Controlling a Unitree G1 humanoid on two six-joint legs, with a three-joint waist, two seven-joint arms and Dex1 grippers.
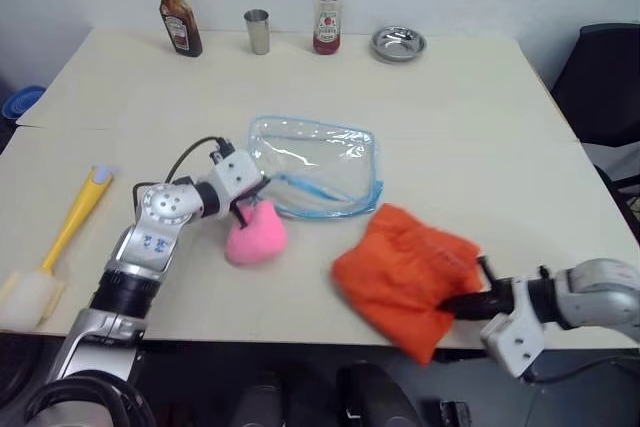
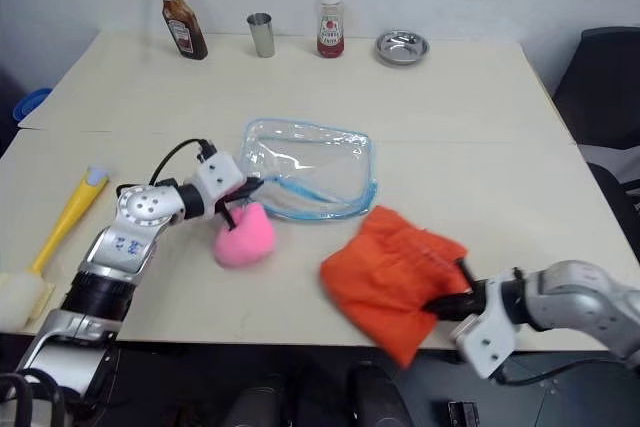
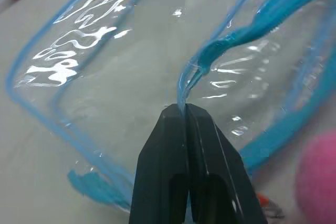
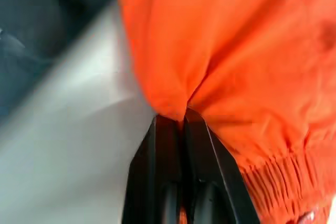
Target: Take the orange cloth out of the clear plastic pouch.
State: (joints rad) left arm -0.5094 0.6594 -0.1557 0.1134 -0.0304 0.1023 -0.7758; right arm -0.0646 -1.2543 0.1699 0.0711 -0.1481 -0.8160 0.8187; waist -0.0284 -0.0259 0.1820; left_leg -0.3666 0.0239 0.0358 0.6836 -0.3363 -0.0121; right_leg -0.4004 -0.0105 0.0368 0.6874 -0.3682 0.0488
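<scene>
On the far left of the counter (image 1: 470, 127) lies a yellow brush (image 1: 55, 247) with a pale sponge end, out of the way. Next comes the left gripper (image 3: 185, 109). Its jaws are pinched tight on the blue edge of the clear plastic pouch (image 1: 315, 169), right by the opening. I think it holds the pouch there so the pouch stays put and does not slide along. A fluffy pink ball (image 1: 256, 235) sits just beside that gripper, touching the near corner of the pouch. The pouch lies flat in the middle of the counter and looks empty inside.

To the right, the orange cloth (image 1: 410, 272) is outside the pouch. It is being moved, fairly spread out, near the front edge of the counter, and one corner hangs over the edge. The right gripper (image 4: 182, 118) has its jaws closed on a fold of the cloth, with the gathered hem just beside the fingers. It seems the cloth is held like this to pull it well clear.

At the back stand a brown sauce bottle (image 1: 178, 9), a metal cup (image 1: 257, 31), a red sauce bottle (image 1: 327, 17) and a small metal dish (image 1: 398, 43).
</scene>
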